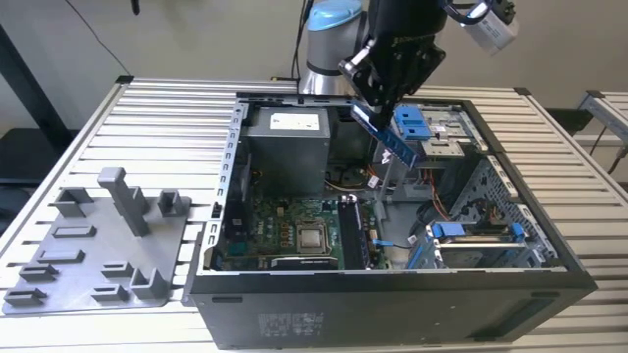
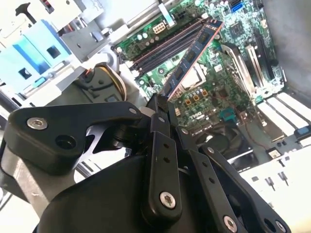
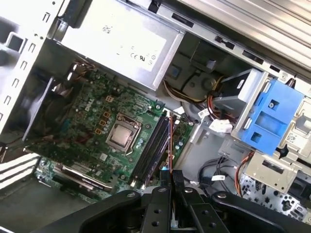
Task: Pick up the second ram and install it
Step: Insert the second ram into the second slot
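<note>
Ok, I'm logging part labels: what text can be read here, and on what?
Nothing legible to quote.
Power supply label: print too small to read.
Sticker on the case: blurred.
Motherboard markings: too small.
Second ram, gripped in the hand: no readable print.

one open black metal computer case stands on the slatted metal surface, and one grey plastic fixture tray lies near the surface's edge at the exterior view's left. in the case: one green motherboard, one square silver processor, one grey power supply box, two blue plastic drive brackets. one long dark blue memory stick.
</note>
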`<state>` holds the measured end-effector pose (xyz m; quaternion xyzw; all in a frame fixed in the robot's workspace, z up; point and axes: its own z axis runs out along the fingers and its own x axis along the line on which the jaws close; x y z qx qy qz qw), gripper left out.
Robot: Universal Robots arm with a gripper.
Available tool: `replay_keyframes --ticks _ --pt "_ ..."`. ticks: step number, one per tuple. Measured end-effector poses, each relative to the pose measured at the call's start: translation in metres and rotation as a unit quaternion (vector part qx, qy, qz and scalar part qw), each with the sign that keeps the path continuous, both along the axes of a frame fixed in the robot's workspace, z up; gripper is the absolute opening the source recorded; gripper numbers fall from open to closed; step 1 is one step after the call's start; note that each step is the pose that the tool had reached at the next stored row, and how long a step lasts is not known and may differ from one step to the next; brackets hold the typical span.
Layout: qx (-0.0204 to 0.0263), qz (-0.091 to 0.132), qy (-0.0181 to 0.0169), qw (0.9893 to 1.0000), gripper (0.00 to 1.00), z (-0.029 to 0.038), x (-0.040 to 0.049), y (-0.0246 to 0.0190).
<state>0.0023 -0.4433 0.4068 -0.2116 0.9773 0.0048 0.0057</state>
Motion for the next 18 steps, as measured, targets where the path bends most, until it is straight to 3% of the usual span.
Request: replay_keyframes --ticks 5,9,14,18 --pt "-0.0001 -0.038 0.0000 0.9993 0.13 -0.0002 0.0000 0.0000" --pt "-0.0001 -0.074 0.0000 0.9973 0.13 -0.0005 0.0000 0.0000" --pt "0.0000 -0.120 0.0000 0.9928 0.13 -0.0009 0.0000 0.0000" --pt "0.0000 -0.155 0.0000 0.9879 0.13 -0.0012 0.0000 0.0000"
